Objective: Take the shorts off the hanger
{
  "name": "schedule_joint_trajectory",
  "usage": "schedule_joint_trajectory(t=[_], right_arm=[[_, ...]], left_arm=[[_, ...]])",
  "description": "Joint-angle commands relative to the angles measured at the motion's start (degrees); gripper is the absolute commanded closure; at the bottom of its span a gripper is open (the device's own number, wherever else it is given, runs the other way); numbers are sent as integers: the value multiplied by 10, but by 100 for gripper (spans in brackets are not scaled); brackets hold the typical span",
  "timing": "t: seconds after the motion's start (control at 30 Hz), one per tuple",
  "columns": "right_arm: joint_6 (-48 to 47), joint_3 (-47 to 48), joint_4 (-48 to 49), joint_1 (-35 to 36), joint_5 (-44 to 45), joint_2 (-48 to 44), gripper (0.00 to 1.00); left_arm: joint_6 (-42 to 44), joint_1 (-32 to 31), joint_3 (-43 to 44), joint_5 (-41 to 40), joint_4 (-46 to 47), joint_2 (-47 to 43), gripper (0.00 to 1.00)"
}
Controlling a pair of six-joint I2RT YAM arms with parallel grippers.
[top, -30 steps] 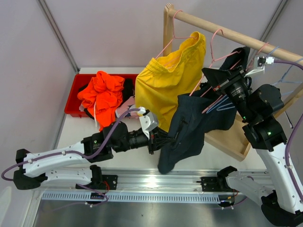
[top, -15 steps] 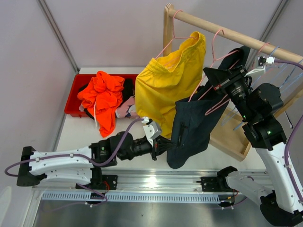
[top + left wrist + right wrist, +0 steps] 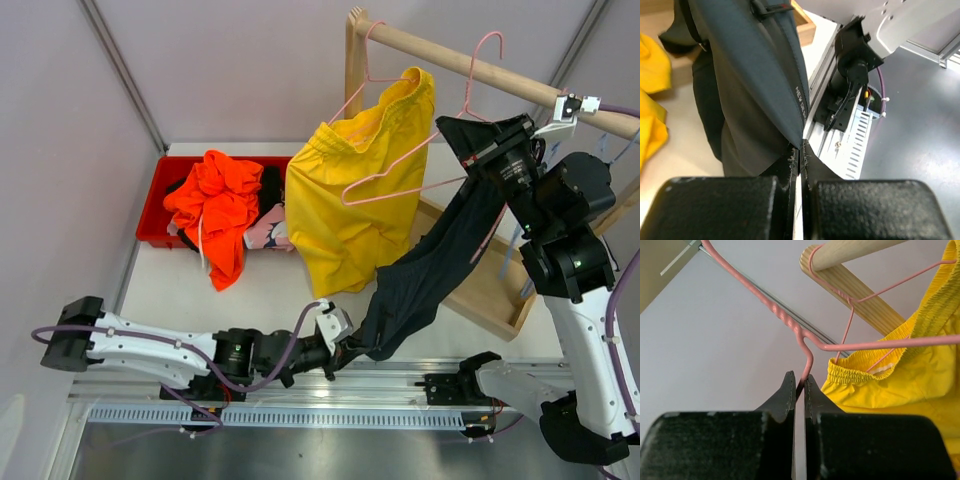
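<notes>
White tabletop [image 3: 170, 285] under charcoal shorts [image 3: 420, 280] (hem hidden inside left claw [image 3: 351, 352])

1. Charcoal shorts [image 3: 750, 75]: white seam lettering too small to read; upper part cut off by my left wrist view's top edge.
2. Black shorts [image 3: 270, 185], pink patterned shorts [image 3: 262, 232]: mostly hidden behind orange shorts [image 3: 215, 205] in the red bin [image 3: 150, 233].
3. Pink hanger [image 3: 880, 344] in my right pincer [image 3: 799, 382]: hook runs off top-left edge.
</notes>
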Motion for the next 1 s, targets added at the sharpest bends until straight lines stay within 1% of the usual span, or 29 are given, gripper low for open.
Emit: schedule_joint_trajectory(t=[0.0,0.1,0.13,0.17,0.2,0.23,0.27,0.33,0.37,0.43,0.47,0.5,0.57,0.6,0.67,0.7,0.8,0.83,0.87,0.93,0.97], right_arm=[[-18,39,75,-19,-12,3,100],[9,22,84,-21,-26,-5,100],[19,15,89,-21,-34,-8,100],[30,5,95,-20,-39,-19,100],[57,-16,106,-20,-44,-24,100],[72,-28,113,-16,-54,-29,100],[87,-40,120,-13,-56,-43,100],[130,-78,145,-3,-57,-58,100],[140,-88,153,11,-56,-66,100],[157,-95,158,25,-52,-70,100],[159,-94,158,37,-50,-70,100],[161,-93,159,43,-48,-69,100],[165,-80,157,53,-49,-68,100],[170,-74,152,55,-50,-66,100],[177,-62,151,59,-50,-66,100],[181,-58,150,60,-49,-68,100],[233,-67,159,61,-43,-75,100],[253,-73,162,61,-43,-82,100],[293,-82,167,62,-42,-87,100],[318,-108,196,65,-36,-99,100],[325,-112,198,66,-32,-101,100]], left_arm=[[-48,-22,-16,-19,6,24,100],[-41,-23,17,-53,3,47,100],[-36,-23,28,-76,-8,64,100],[-27,-23,73,-91,-16,76,100],[0,-22,95,-108,-26,88,100],[13,-21,115,-142,-46,115,100],[27,-17,180,-156,-56,131,100],[60,2,219,-170,-70,158,100],[72,12,251,-158,-70,183,100],[90,51,300,-140,-71,207,100],[92,68,312,-110,-74,230,100],[92,97,332,-99,-77,241,100],[100,127,363,-59,-88,271,100],[103,154,394,-56,-99,283,100],[104,183,422,-44,-116,308,100],[105,209,444,-38,-125,330,100],[105,243,488,-49,-152,364,100],[104,247,502,-67,-156,368,100],[100,250,511,-85,-155,369,100],[98,252,512,-112,-138,352,100],[97,252,492,-110,-112,342,100]])
